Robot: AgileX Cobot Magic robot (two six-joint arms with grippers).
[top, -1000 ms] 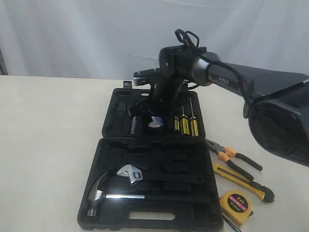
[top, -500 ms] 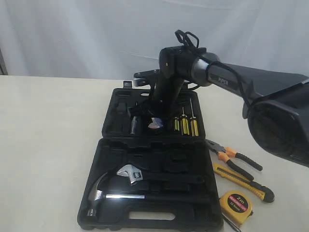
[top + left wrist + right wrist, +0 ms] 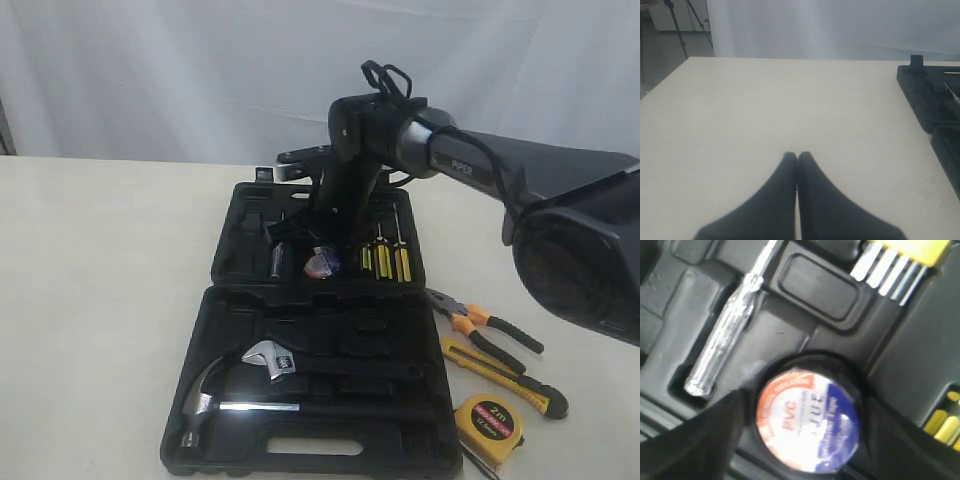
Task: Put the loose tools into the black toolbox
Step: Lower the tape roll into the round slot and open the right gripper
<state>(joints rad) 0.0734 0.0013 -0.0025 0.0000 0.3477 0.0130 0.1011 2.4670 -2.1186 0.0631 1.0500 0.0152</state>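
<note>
The right fingers [image 3: 700, 445] stand spread on both sides of the tape roll [image 3: 807, 415], which lies in a recess in the far half of the toolbox [image 3: 240, 250]. I cannot tell if they press it. The left fingers [image 3: 775, 200] are pressed together above the counter [image 3: 740, 110]. The pliers [image 3: 480, 325], knife [image 3: 505, 375] and tape measure [image 3: 490, 418] lie on the counter beside the toolbox's near half.

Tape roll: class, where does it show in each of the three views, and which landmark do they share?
Exterior view: tape roll in the far half of the black toolbox, under the arm.
Left wrist view: not in it.
Right wrist view: low centre of the picture, beside a silver tool.
Shared landmark: the black toolbox.
</note>
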